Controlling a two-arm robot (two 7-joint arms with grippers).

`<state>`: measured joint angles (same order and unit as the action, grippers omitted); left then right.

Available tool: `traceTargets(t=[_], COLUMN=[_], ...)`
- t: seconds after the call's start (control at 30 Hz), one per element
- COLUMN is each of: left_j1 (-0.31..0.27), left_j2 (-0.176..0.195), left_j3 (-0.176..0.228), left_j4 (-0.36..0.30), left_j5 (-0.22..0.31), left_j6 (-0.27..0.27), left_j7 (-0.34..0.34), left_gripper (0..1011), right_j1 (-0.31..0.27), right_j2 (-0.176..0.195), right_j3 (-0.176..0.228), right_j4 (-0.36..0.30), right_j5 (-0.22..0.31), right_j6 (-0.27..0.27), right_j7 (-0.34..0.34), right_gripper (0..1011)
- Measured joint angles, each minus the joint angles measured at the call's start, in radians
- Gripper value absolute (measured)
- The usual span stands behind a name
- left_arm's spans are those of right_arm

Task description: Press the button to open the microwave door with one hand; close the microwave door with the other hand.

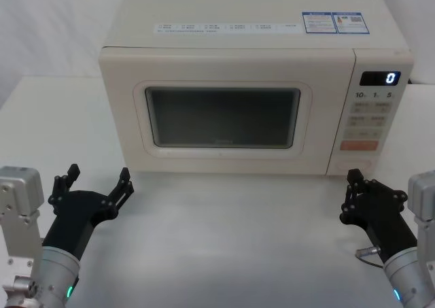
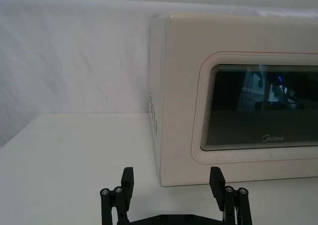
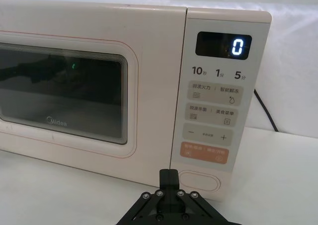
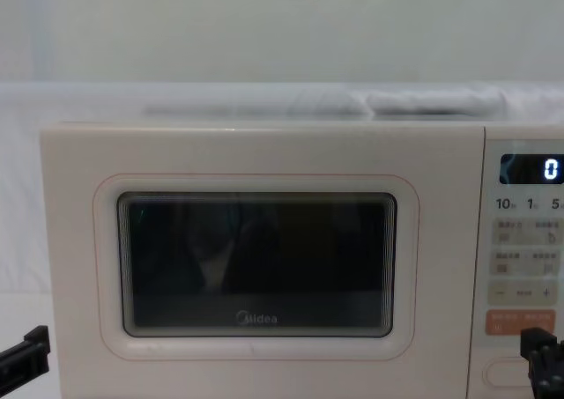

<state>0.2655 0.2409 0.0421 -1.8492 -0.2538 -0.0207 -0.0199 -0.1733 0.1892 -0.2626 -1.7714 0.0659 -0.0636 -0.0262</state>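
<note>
The cream-white microwave door [image 1: 223, 117] has a dark window with a thin pink outline and grey logo.

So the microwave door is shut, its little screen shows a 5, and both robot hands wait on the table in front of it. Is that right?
Nearly. The screen shows a 0, not a 5, as the right wrist view makes plain. The rest holds: the microwave door is shut, and the left gripper and right gripper wait in front of it.

White table [image 1: 224, 219], cream microwave [image 1: 204, 22] standing toward its far edge, black power cord [image 3: 266, 111] trailing behind at the right.
</note>
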Motion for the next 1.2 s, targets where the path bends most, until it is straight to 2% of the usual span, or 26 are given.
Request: traceTargets(t=[0.77,1.2], left_j1=[0.000,0.000], left_j2=[0.000,0.000], left_j3=[0.000,0.000], left_j4=[0.000,0.000], left_j5=[0.000,0.000], left_j6=[0.000,0.000], left_j7=[0.000,0.000], left_gripper=[1001,1001], right_j1=[0.000,0.007], right_j2=[-0.001,-0.021], right_j3=[0.001,0.026], right_j4=[0.000,-0.012], right_j5=[0.000,-0.007], right_j6=[0.000,0.044], right_j7=[0.001,0.064], right_gripper=[0,0])
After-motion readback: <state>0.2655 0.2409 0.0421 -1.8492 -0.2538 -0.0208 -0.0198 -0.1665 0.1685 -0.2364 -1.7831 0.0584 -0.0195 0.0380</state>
